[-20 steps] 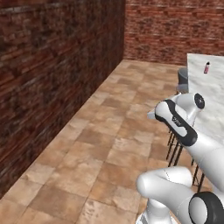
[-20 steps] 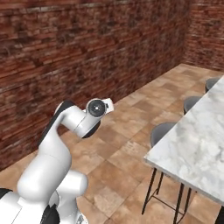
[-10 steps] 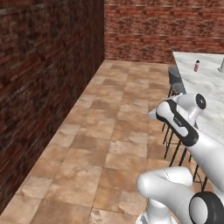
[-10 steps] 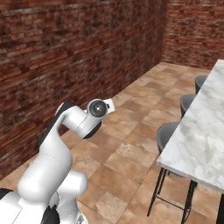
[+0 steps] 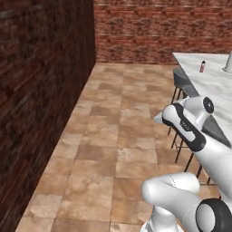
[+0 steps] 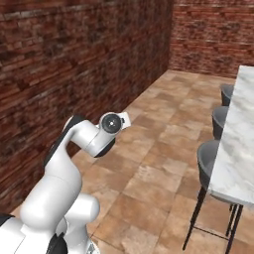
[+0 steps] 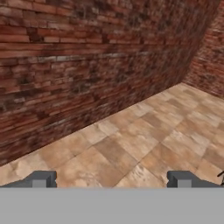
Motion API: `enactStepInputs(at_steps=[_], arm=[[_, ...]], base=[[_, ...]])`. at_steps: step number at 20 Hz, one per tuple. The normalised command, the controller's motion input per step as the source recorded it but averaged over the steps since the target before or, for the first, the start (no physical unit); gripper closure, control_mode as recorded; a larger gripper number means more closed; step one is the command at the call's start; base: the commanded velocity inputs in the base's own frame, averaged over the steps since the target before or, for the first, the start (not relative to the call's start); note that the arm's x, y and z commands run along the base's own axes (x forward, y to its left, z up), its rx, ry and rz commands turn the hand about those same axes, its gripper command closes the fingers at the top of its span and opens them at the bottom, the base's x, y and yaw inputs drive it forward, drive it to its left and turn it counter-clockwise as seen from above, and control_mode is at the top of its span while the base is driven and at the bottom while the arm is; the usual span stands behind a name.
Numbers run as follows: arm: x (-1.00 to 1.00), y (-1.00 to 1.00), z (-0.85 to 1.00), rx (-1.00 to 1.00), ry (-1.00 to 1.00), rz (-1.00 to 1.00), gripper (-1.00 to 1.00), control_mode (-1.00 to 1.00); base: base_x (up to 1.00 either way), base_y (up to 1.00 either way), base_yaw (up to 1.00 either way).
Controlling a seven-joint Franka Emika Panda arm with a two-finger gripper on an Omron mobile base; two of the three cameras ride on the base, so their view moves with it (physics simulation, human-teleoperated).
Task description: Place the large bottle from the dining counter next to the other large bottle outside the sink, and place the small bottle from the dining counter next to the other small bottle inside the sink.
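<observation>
The tool (image 7: 112, 179) rides empty, its two fingertips (image 7: 41, 178) set wide apart, aimed at the tiled floor (image 5: 122, 149) and the brick wall (image 7: 87, 57). Beyond the arm, stools (image 5: 183, 84) line the near edge of the marble bench (image 5: 213, 81). Far along it stands the small bottle (image 5: 202, 66), with a pale thing that may be the large bottle (image 5: 229, 62) at the frame's edge. The step in hand looks like the approach: the base should close on that far end and stop square before the arm reaches out.

marble dining counter (image 5: 213, 81) — small bottle (image 5: 202, 66), pale bottle (image 5: 229, 62) atop
</observation>
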Motion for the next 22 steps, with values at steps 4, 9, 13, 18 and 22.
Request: enactStepInputs(at_steps=[4,9,13,18,22], arm=[[0.0,0.0,0.0,0.0,0.0,0.0,-1.0,1.0],[0.0,0.0,0.0,0.0,0.0,0.0,-1.0,1.0],[0.0,0.0,0.0,0.0,0.0,0.0,-1.0,1.0],[0.0,0.0,0.0,0.0,0.0,0.0,-1.0,1.0],[0.0,0.0,0.0,0.0,0.0,0.0,-1.0,1.0]], base=[[0.36,0.48,-0.2],[0.46,0.34,-0.17],[0.52,0.22,-0.13],[0.52,0.15,-0.11],[0.51,0.17,-0.1]])
